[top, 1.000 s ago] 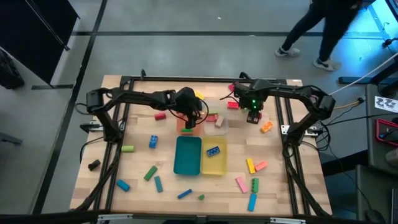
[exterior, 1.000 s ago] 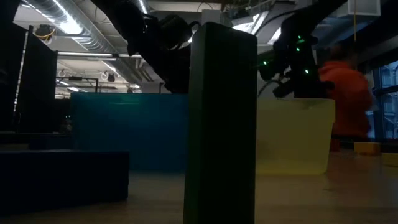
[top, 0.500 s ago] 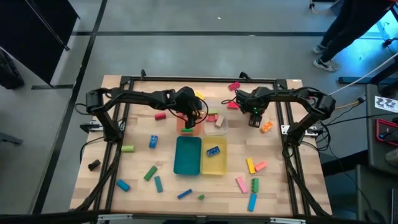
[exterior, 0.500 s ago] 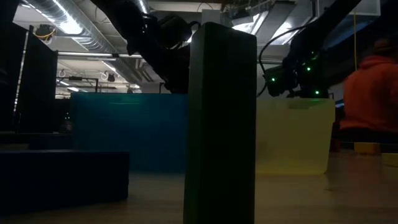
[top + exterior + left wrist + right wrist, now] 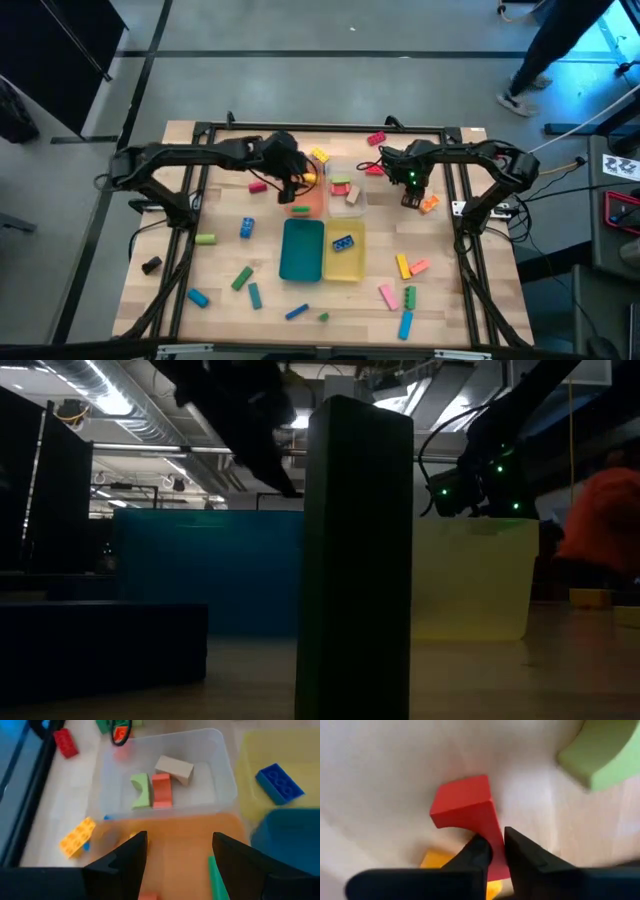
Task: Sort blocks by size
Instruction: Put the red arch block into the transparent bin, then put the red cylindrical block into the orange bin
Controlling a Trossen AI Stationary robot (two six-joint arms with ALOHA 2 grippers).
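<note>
The right claw [image 5: 493, 851] is seen nearly shut, pinching the thin middle of a red block [image 5: 467, 812] on the surface [image 5: 450, 290], right of centre in the high view. The block is held well between the fingers. The left claw [image 5: 177, 852] is held wide and empty over the orange tray [image 5: 175, 827], beside the clear tray [image 5: 222, 775]. Other blocks [image 5: 400, 265] are scattered lower down.
</note>
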